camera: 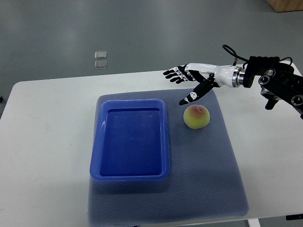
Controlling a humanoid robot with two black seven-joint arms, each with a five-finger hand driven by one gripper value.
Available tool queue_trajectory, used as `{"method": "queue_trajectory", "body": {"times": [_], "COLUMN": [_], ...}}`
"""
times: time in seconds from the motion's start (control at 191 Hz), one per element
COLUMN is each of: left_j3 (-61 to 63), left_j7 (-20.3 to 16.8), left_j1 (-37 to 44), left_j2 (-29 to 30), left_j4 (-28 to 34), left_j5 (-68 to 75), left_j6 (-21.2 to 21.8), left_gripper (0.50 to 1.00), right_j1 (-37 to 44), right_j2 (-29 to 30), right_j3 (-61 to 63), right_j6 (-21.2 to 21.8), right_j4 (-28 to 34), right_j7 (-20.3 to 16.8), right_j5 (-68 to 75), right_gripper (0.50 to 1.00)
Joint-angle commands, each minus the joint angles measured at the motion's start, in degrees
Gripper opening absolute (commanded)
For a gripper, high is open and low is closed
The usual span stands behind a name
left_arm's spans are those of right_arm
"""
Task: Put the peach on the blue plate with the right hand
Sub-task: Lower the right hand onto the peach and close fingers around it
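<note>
Top view: right hand [189,78] spread open above peach [197,116]; no legible writing.

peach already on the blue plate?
No, the peach lies on the grey mat just right of the empty blue plate, with the open right hand above it, holding nothing.
</note>
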Motion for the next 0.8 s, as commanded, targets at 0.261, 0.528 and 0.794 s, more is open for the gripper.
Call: {"method": "queue_trajectory", "body": {"times": [0.261, 0.528, 0.794], "left_j3": [0.03, -0.05, 0.03], "left_j7": [0.0, 0.0, 0.0], "left_j1": [0.0, 0.0, 0.0], "left_j2": [0.0, 0.0, 0.0], "left_j4": [0.0, 0.0, 0.0], "left_j5": [0.0, 0.0, 0.0], "left_j6": [0.02, 0.02, 0.02], "left_gripper": [1.0, 1.0, 1.0], "right_j1": [0.09, -0.09, -0.09], "right_j2": [-1.8, -1.8, -1.71], "right_j3": [-4.14, -5.98, -10.91], "right_j6": [-0.77, -3.05, -8.59], "right_j4": [1.8, 1.8, 1.8], "right_j7": [0.51, 1.13, 2.97], "right_j5": [-10.82, -13.72, -15.57], "right_gripper": [0.93, 0.93, 0.928]}}
